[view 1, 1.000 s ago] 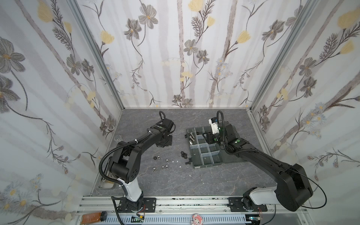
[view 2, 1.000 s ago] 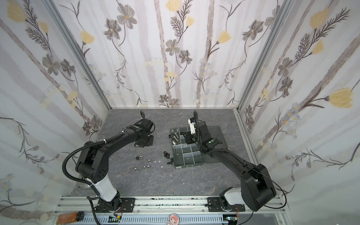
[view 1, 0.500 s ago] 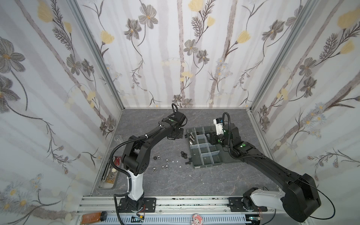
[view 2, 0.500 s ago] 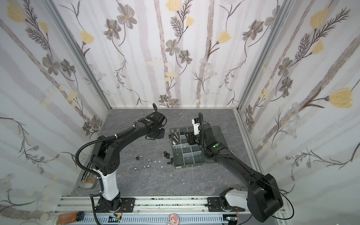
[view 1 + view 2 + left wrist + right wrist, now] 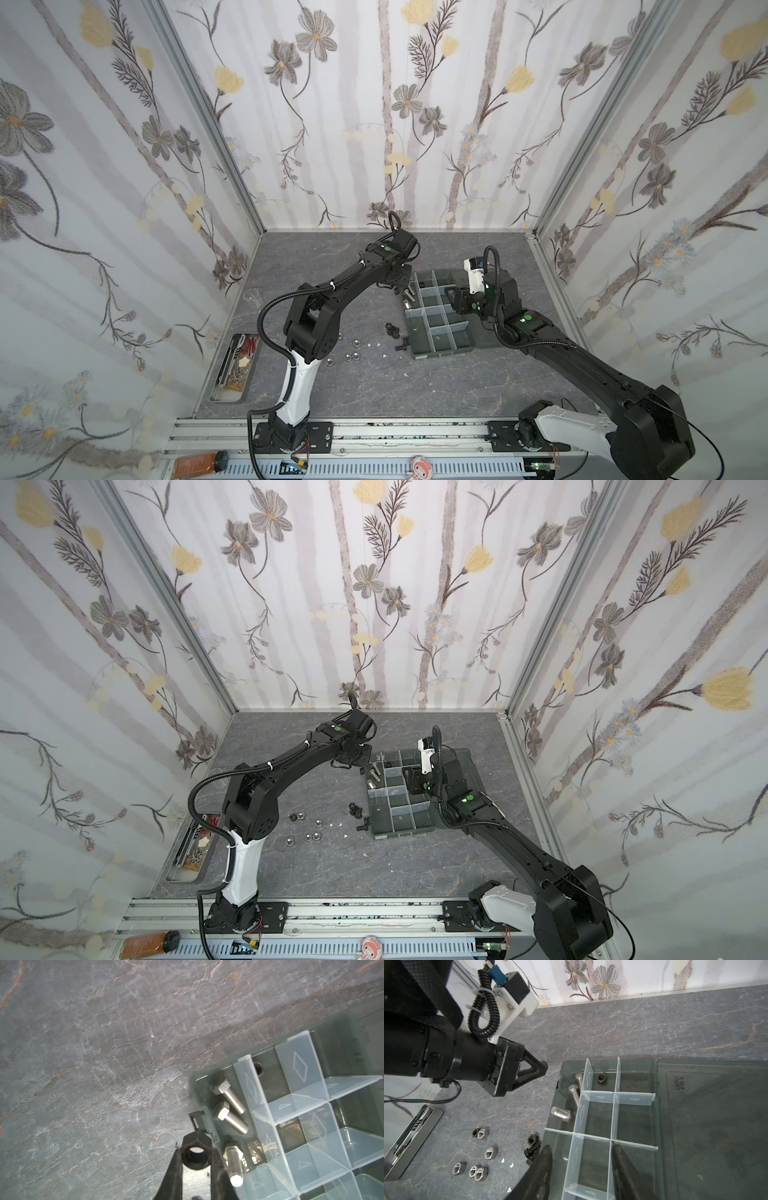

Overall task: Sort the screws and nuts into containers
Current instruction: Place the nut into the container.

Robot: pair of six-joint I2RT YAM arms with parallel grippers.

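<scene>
Nearest the rail, the grey slate-patterned tabletop [image 5: 415, 386] lies bare, with free room. Further in, loose silver hex nuts [image 5: 491, 1153] are scattered left of the dark grey plastic organizer box [image 5: 440, 353], and matte black screws and a black nut sit just beside its left wall. The right gripper [image 5: 581, 1146] hangs over the box, jaws apart and empty. In the far-left corner compartment [image 5: 204, 1096] lie three silver hex-head bolts [image 5: 230, 1098], two nearly parallel and the third angled to them. Just outside that corner, the left gripper [image 5: 195, 1152] is clamped on a black hex nut [image 5: 196, 1139] whose bore faces its wrist camera. Open tabletop runs on behind.
</scene>
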